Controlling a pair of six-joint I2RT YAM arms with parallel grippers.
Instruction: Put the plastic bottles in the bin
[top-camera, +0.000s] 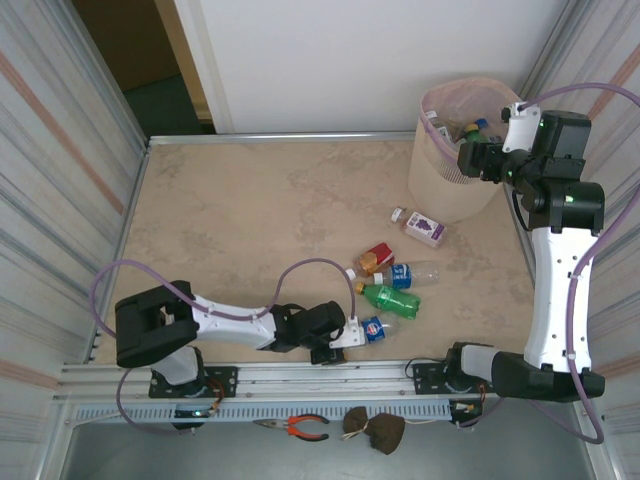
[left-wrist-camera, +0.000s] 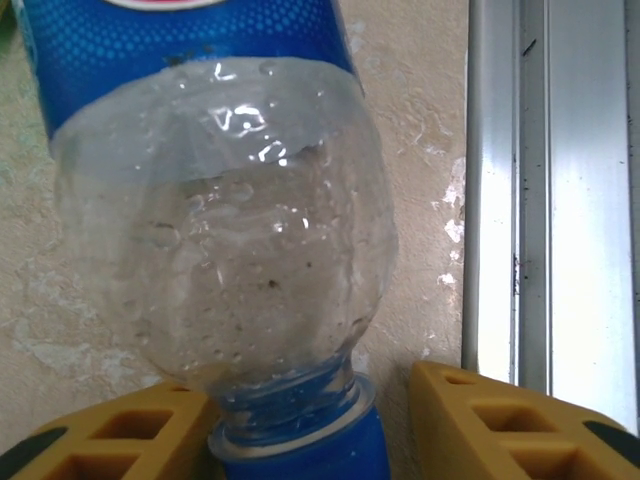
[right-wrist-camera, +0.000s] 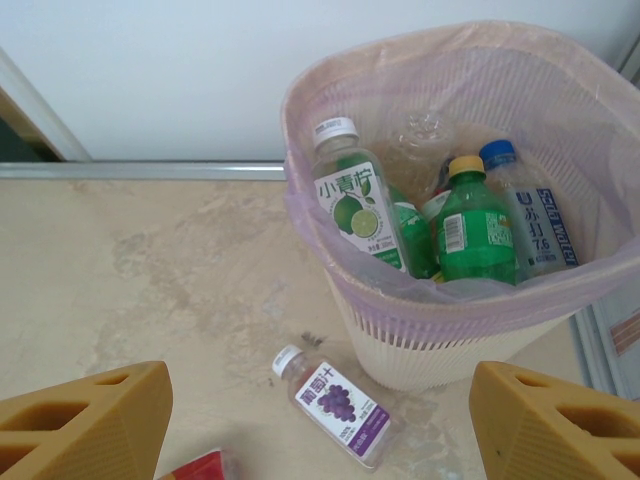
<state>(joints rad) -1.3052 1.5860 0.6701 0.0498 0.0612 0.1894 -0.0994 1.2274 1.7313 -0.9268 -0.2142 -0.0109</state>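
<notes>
The left claw (left-wrist-camera: 310, 388) lies low on the tabletop (top-camera: 250, 210) by the near edge, its yellow fingers (left-wrist-camera: 110, 435) set either side of the blue-capped neck of a clear plastic bottle with a blue label (left-wrist-camera: 220, 250). The jaws are partly open: one finger sits against the cap, while a strip of tabletop shows between the cap and the finger nearer the metal rail (left-wrist-camera: 550, 200). The bottle lies on its side, not lifted.

Just beyond it lie a green plastic bottle (top-camera: 392, 298), a clear bottle with a blue label and white cap (top-camera: 410, 273) and a red-labelled bottle with a white cap (top-camera: 375, 258), close together. Farther off, near the bin's foot, lies a clear bottle with a purple grape label (right-wrist-camera: 340, 405).

The right claw (right-wrist-camera: 320, 380) hangs high beside the tall beige perforated bin with a pink liner (right-wrist-camera: 450, 330), jaws wide apart and empty. Inside the bin lie a lime-labelled bottle with a white cap (right-wrist-camera: 355, 200), a green bottle with a yellow cap (right-wrist-camera: 475, 230) and a blue-capped clear bottle (right-wrist-camera: 535, 220).
</notes>
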